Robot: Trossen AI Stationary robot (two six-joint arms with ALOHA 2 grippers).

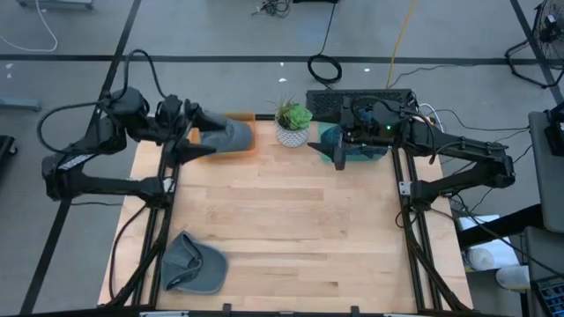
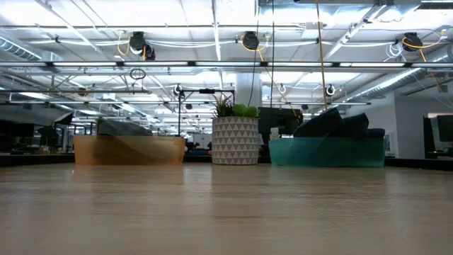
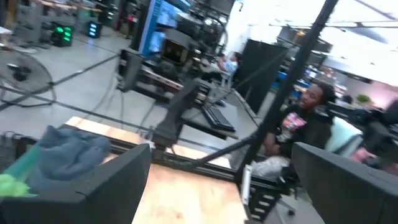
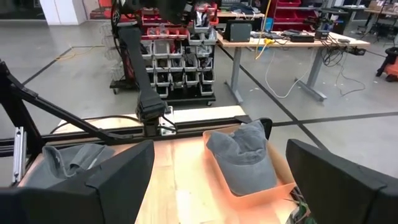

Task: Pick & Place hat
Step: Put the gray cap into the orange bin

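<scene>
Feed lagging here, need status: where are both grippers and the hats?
Left gripper open above orange bin, grey hat in it. Right gripper open over teal bin. Second hat loose at table's near-left corner. Potted plant between bins.

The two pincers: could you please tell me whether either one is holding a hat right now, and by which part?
Nothing is held. The left pincer and the right pincer are both open and empty; one grey hat lies in the orange tray, another hat on the table.
</scene>
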